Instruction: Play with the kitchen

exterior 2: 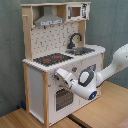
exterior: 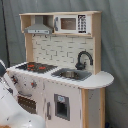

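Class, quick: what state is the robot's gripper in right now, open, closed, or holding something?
Gripper: at the kitchen front by the oven; closed.
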Robot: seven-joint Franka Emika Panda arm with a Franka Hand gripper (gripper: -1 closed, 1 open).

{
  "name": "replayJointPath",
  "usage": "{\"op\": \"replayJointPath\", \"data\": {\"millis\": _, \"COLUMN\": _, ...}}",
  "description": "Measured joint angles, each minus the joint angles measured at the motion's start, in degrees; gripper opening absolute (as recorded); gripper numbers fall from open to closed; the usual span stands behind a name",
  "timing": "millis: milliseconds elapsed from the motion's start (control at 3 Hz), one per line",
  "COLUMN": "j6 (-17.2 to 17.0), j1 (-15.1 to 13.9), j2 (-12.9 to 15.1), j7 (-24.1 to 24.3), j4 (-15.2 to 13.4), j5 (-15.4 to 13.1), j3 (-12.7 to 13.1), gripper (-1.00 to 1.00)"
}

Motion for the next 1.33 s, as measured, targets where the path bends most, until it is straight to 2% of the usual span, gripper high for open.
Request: {"op": "replayJointPath", "data": {"millis": 1333, "j6": -0.1, "j1": 0.0, "j2": -0.1, "j7": -25.5, "j4": 0.0, "j5": 0.0, "j3": 0.0, "gripper": -1.00}}
